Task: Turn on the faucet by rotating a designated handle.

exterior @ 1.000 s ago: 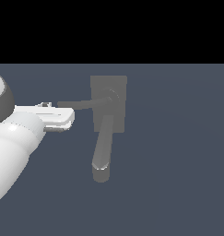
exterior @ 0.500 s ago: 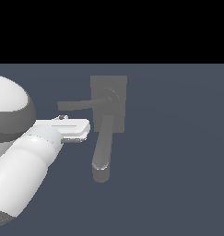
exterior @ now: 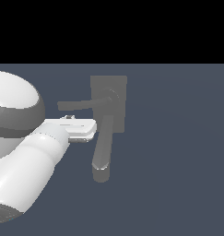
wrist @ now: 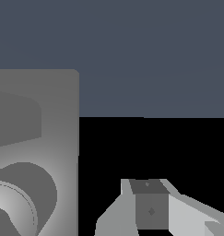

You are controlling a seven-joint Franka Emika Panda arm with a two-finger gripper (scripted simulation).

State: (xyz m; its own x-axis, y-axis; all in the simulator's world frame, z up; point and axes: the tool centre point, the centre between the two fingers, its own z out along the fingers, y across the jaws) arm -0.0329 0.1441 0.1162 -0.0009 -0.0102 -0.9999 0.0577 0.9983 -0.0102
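Note:
The faucet (exterior: pixel 109 92) is a matte grey fixture with a rectangular block base. Its thick rounded spout (exterior: pixel 102 152) points toward the camera in the exterior view. The handle (exterior: pixel 81 104) is a thin straight bar that runs from a round hub toward the exterior view's left. My gripper (exterior: pixel 82 130) shows as a white hand just on the near side of the bar, close to the left of the spout. Its fingers are hidden under the hand. In the wrist view the base block (wrist: pixel 49 115) and hub (wrist: pixel 21 203) fill one side, and pale parts of my gripper show on either side of a dark grey block.
The faucet stands on a flat dark blue-grey floor (exterior: pixel 178 161). My white arm (exterior: pixel 21 166) fills the exterior view's lower left. Black background lies beyond the floor's far edge.
My arm has moved toward the exterior view's right. The hand has gone from the bar's free end to beside the spout. The faucet's bar and spout have not moved.

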